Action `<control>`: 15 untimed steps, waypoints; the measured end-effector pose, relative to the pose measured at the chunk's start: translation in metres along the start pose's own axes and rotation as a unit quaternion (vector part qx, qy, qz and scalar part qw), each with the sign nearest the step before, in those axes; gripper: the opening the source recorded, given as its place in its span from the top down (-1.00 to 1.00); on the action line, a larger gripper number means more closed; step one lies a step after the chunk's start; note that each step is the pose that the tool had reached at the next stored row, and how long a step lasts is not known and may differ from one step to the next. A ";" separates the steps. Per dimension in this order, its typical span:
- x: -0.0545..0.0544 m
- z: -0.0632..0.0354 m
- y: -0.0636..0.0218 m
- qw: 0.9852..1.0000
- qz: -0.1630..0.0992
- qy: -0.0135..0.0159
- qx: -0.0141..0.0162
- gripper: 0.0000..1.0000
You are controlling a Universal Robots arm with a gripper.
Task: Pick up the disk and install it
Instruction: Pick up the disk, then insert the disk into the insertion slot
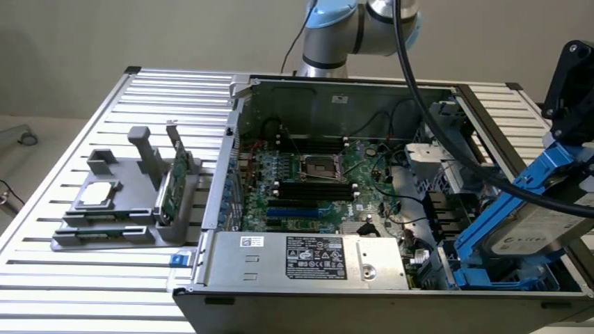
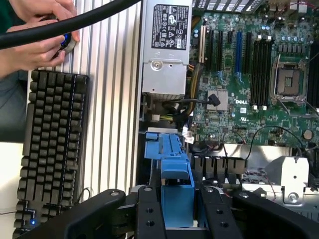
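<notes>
the claw (image 2: 180,201) grips the disk (image 1: 531,235) by its blue carrier, its fingers (image 2: 148,211) set narrow on either side. the disk hangs tilted over the open computer case (image 1: 243,139), at the end nearest the desk's (image 1: 83,146) edge on the exterior view's right, beside the motherboard (image 1: 311,184). a grey holder (image 1: 107,226) with a green circuit card (image 1: 174,177) stands toward the desk's opposite edge. a person's hands (image 2: 35,42) rest on the desk just beyond a keyboard (image 2: 50,144).
</notes>
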State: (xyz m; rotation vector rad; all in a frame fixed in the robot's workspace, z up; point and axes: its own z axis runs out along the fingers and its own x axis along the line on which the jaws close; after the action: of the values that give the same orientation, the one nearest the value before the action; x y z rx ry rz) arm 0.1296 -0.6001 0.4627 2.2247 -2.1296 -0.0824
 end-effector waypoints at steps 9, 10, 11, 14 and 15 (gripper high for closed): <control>0.011 0.0056 -0.0020 1.000 0.000 0.000 0.000 0.35; 0.011 0.0055 -0.0020 1.000 0.000 0.000 0.000 0.35; 0.011 0.0057 -0.0020 1.000 0.000 0.000 0.000 0.35; 0.011 0.0058 -0.0017 1.000 0.000 0.000 0.000 0.35; 0.011 0.0057 -0.0015 1.000 0.000 0.000 0.000 0.35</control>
State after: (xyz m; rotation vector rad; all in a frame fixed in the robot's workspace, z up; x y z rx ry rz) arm 0.1311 -0.6112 0.4569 2.2249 -2.1298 -0.0829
